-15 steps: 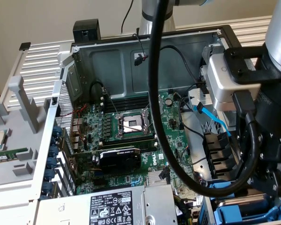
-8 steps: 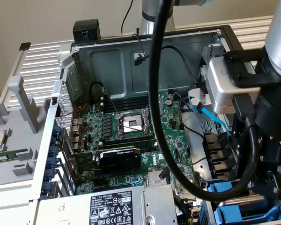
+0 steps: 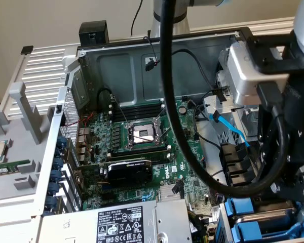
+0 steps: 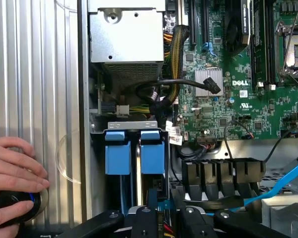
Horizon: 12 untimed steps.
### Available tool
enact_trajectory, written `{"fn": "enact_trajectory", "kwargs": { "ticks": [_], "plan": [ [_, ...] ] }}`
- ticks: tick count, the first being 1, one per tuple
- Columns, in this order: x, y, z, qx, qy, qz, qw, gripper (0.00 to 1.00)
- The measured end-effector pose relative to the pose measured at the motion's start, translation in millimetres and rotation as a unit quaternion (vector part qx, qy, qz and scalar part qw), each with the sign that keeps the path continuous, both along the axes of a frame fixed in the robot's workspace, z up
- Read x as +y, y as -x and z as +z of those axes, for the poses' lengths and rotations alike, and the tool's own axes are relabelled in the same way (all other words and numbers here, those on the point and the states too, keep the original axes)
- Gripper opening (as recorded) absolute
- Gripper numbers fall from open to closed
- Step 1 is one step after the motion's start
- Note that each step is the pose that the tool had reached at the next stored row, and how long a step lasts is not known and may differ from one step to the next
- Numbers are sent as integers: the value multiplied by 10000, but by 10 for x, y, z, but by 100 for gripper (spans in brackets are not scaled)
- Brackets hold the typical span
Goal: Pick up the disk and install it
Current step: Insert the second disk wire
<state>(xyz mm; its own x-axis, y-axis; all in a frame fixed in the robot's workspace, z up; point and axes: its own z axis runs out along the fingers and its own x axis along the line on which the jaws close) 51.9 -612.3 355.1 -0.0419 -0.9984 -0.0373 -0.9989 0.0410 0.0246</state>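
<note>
Your pincer (image 4: 164, 218) hangs right over the drive bay (image 4: 97, 130), at the end of the bay farthest from the grey box (image 4: 126, 37). I cannot tell from these views whether it is released or clenched. A dark upright piece and a bit of blue sit right at its middle, but whether it grips them is unclear.

Straight out from the pincer lie 2 blue frames, side by side in the bay. The nearer in line is the second frame (image 4: 153, 152); the other frame (image 4: 118, 153) sits just beside it, toward the ribbed metal panel (image 4: 35, 74). A silver edge shows between them, which I judge to be the disk (image 4: 138, 168) standing on edge in its slot. It looks already seated in the bay rather than carried.

The disk's long axis runs directly away from the pincer toward the grey box, in line with the frames. So the relation to mind is this: the disk is dead ahead of the pincer and slightly toward the panel side, not off toward the board (image 4: 238, 99).

In the exterior view the same bay sits at the lower right, its blue frame (image 3: 241, 215) below the arm's wrist.

A person's hand (image 4: 12, 173) rests on a black knob (image 4: 10, 206) on the panel, well apart from the bay.
</note>
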Motion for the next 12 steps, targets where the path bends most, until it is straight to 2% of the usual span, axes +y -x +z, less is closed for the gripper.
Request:
{"fn": "enact_trajectory", "kwargs": {
  "ticks": [6,12],
  "plan": [
    [11,-4,263,-11,0,0,10000,25],
    [13,-120,351,-17,1,0,10000,25]
  ]
}}
